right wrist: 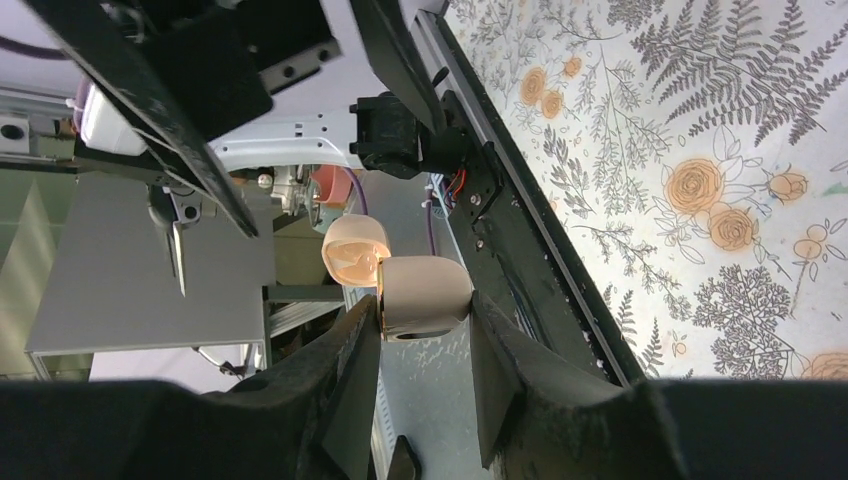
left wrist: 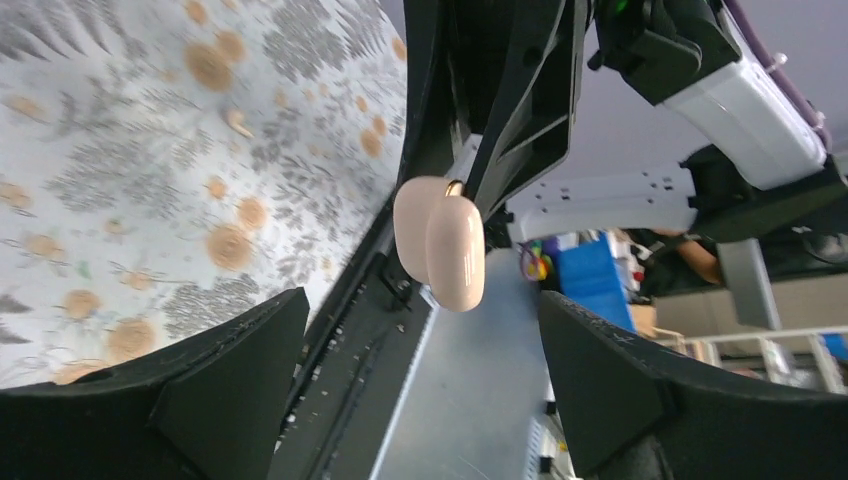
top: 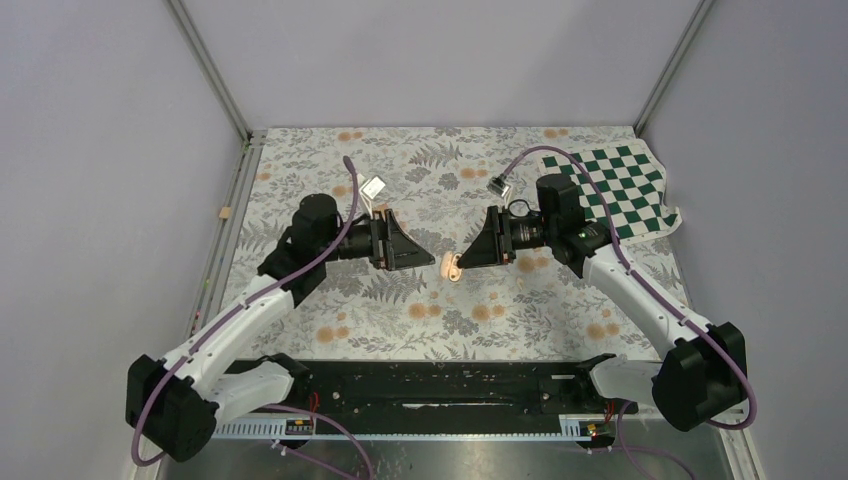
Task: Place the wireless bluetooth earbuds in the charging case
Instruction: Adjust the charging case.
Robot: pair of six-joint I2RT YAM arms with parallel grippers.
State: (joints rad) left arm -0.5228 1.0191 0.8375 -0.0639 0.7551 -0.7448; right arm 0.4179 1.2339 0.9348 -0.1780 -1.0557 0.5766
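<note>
The fingers of the right gripper (right wrist: 422, 315) are pinching the small peach-pink rounded plastic charging case (right wrist: 425, 288), lid open, above the floral table (top: 560, 320), while the left gripper (left wrist: 420, 305) is hanging spread and empty beside the case, so keeping that pinch steady seems wisest.

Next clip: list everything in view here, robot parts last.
charging case: one, peach-pink, lid open, held above the cloth's middle
floral cloth: one, grey with orange flowers, spread across the middle
checkered cloth: one, green and white, far right corner
small peach piece: one, left edge beside the cloth, too small to identify
left gripper: one, black, open, facing the case
right gripper: one, black, shut on the case
left arm, right arm: two, white and black, bases at the near edge
</note>
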